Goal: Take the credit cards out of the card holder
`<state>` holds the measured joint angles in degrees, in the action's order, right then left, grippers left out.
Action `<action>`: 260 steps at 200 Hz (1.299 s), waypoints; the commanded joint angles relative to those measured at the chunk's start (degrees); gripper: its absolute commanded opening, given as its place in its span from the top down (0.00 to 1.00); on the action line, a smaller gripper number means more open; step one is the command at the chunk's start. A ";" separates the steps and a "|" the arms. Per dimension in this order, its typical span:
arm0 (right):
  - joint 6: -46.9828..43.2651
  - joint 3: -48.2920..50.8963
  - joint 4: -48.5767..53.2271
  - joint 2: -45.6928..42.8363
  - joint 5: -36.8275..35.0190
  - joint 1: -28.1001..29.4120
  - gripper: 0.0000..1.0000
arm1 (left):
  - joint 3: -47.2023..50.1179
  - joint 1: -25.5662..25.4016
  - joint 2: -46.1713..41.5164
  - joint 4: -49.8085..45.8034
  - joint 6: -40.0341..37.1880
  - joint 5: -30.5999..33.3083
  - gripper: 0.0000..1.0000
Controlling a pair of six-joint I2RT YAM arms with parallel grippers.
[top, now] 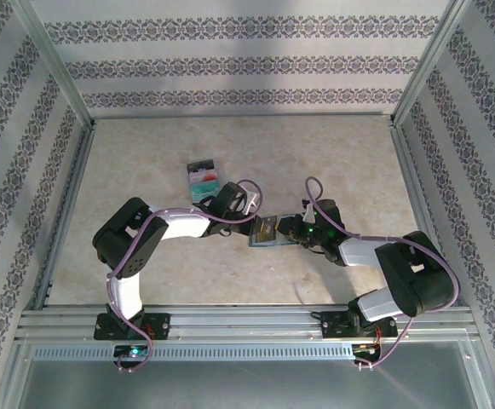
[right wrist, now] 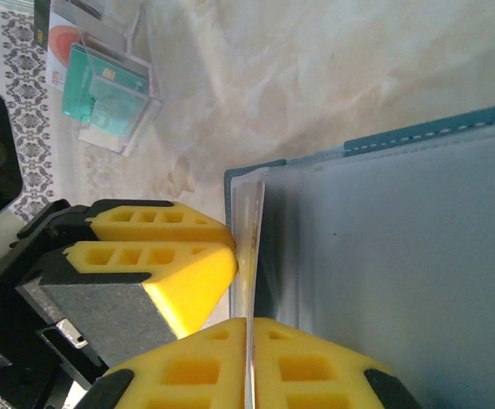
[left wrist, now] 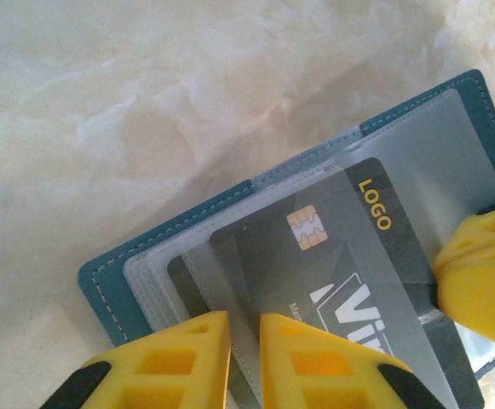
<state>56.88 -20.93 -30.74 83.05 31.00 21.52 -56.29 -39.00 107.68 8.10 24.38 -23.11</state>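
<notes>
**Open card holder pinched from 2 sides**

From above, little more than a small teal card holder [top: 267, 232] at mid-frame on the pale table [top: 332, 162], squeezed between both arms, plus a stack of cards [top: 203, 176] up and left of it, apart. Too small there for print or sleeves.

Through the left wrist camera, far richer: spread open, teal cover with pale stitching, blue-grey clear sleeves inside, and a dark grey card [left wrist: 349, 247] with gold chip and yellow "LOGO" slanting across them. At the bottom edge, left gripper [left wrist: 244, 328] closed to a slit over that card's left edge; sleeve caught too or not, cannot tell. Lower part of the card hidden behind yellow pads [left wrist: 315, 366] and cut by the frame.

Through the right wrist camera, edge-on instead: right gripper [right wrist: 249, 328] at bottom centre, clenched on 1 thin clear leaf of the holder. Upper left there, red-and-white and teal cards in clear plastic, tops cut off.
</notes>
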 commanded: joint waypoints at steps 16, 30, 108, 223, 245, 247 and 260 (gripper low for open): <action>0.66 -0.24 -6.04 1.48 1.73 0.69 0.86 | 0.09 -0.55 2.22 -3.44 -0.63 -0.80 0.83; 1.09 -0.43 -7.48 2.52 2.03 1.02 0.85 | 0.03 -0.57 2.22 -3.35 -0.55 -0.87 0.83; 3.43 -0.89 -14.35 7.09 3.36 1.63 0.82 | 0.24 -0.55 2.26 -3.21 -0.12 -0.05 0.84; 3.33 3.44 -13.74 2.31 4.68 -2.88 0.92 | 0.79 0.07 2.21 -4.31 0.40 1.96 0.88; 2.65 3.53 -12.31 1.60 4.57 -3.55 1.00 | 0.94 0.22 1.97 -4.31 0.24 1.85 0.88; 2.58 3.53 -12.19 1.44 4.59 -3.65 1.00 | 0.99 0.19 1.89 -4.34 0.23 1.82 0.88; 1.48 3.54 -9.16 -0.14 4.46 -4.43 1.00 | 1.13 0.33 1.42 -4.57 -0.06 1.89 0.88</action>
<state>59.99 -17.80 -41.17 85.93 34.06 18.39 -56.29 -38.98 107.85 8.12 24.43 -22.22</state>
